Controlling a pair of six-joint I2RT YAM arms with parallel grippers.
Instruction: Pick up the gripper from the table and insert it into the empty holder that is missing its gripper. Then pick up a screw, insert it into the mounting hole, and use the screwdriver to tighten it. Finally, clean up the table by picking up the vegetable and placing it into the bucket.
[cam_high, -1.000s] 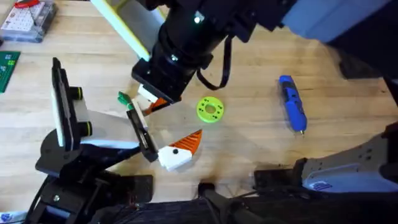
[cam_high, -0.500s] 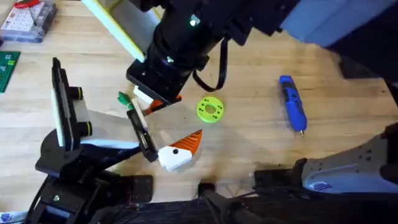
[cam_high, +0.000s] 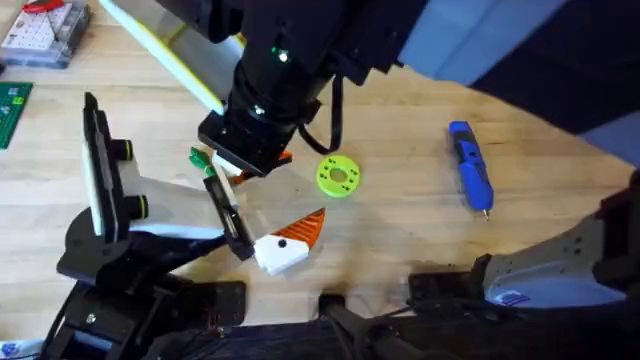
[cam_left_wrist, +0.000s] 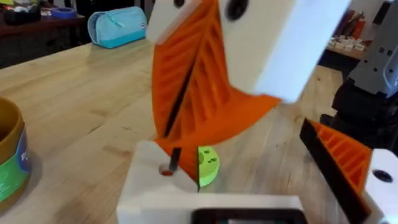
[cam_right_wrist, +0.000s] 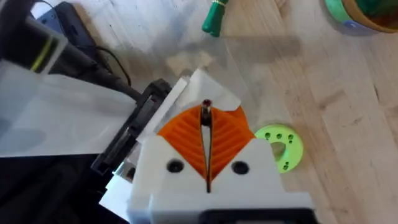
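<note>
My right gripper (cam_right_wrist: 205, 115) is shut on a small dark screw (cam_right_wrist: 205, 106) pinched at the tips of its orange pads. It hangs over the holder's black end plate (cam_high: 228, 215). In the left wrist view the screw (cam_left_wrist: 175, 158) points down beside the hole in a white finger base (cam_left_wrist: 186, 186) seated at the plate's upper end. The other gripper piece (cam_high: 290, 240), a white base with an orange wedge, sits at the plate's lower end. The two pieces stand far apart, so my left gripper (cam_high: 285, 200) is open. The blue screwdriver (cam_high: 470, 166) lies to the right. A green vegetable (cam_high: 199, 157) lies near the plate.
A lime-green disc (cam_high: 337, 177) lies just right of the right gripper. A yellow bucket (cam_left_wrist: 9, 158) with a green label stands beyond it. A parts box (cam_high: 40, 30) and a green board (cam_high: 12, 105) sit at the far left.
The right arm has slid left and a little toward the bases with the screw, coming over the upper end of the holder's plate. Nothing else has moved.
</note>
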